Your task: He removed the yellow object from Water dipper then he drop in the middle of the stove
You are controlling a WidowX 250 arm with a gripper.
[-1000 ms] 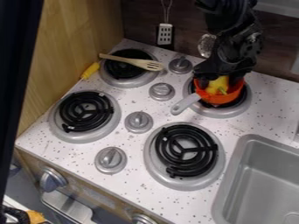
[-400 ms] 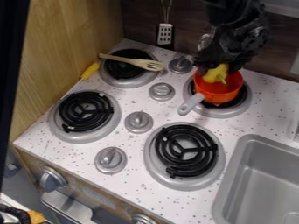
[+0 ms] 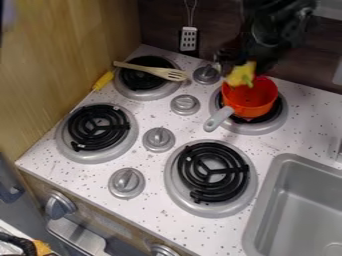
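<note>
At the upper right, the black gripper (image 3: pixel 242 66) is shut on the yellow object (image 3: pixel 241 75), which has a small green tip pointing down. It holds the object just above the left back part of the orange pot (image 3: pixel 252 102). The pot, the dipper-like vessel with a grey handle pointing to the lower left, sits on the back right burner. The stove (image 3: pixel 155 188) has a white speckled top, and knobs stand in its middle between the burners.
A wooden fork (image 3: pixel 151 70) lies across the back left burner, with a yellow-handled utensil (image 3: pixel 103 81) beside it. The grey sink (image 3: pixel 262 210) is at the lower right. A slotted spatula (image 3: pixel 189 39) hangs on the back wall.
The gripper has risen with the yellow object and shifted slightly left, lifting it out of the pot. The pot's handle has swung a little to the right.
</note>
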